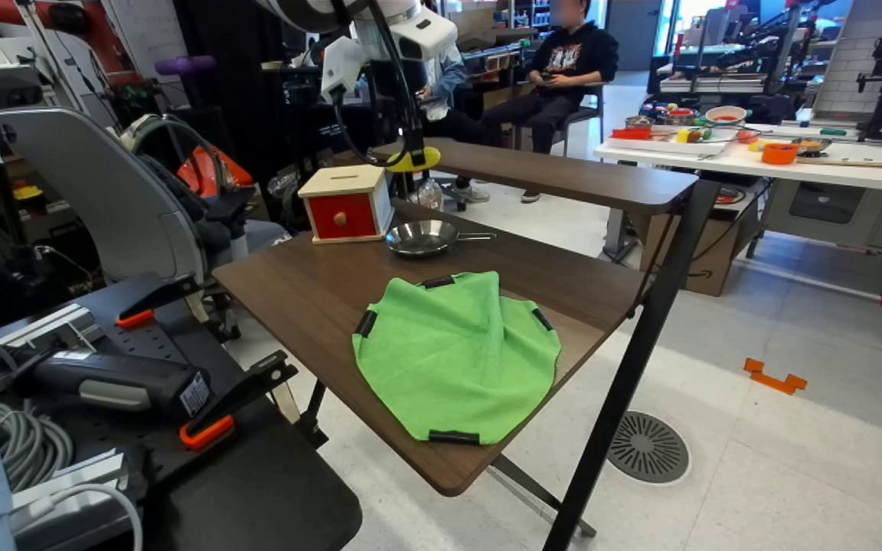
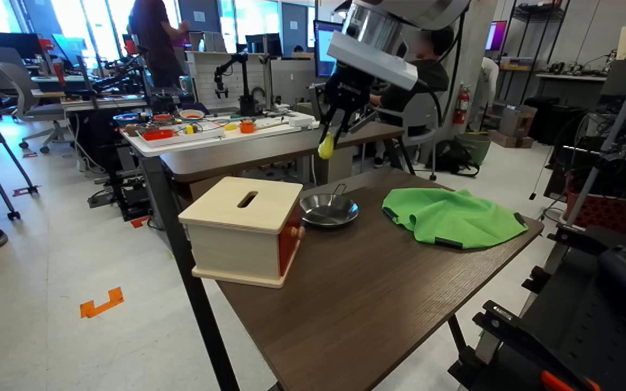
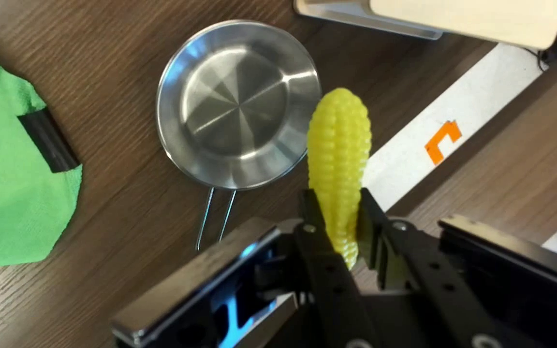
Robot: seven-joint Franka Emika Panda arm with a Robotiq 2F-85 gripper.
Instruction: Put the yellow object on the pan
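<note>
at the left of an exterior view, a white label is borne by a black device; its print is too small to be read. farther right, on the worktop of brown wood grain, a box of pale wood is seated, its flat lid cut with a slot and its red front fitted with a round wooden knob. next, the cob, yellow, oblong and glossy with rows of raised kernels, is held in the air by the pincer, one end pinched between the two dark fingers. in both exterior views it is seen higher than the pan; in the wrist view a bit of the pan's rim is covered by it. the pan is rested on the worktop near the box, round, shallow, of polished metal, with a wire handle. after it the cloth is spread, green, matte and rumpled, its edge marked by black strips. a print on a dark hoodie cannot be made out, and on a cardboard carton a curved arrow is printed.
</note>
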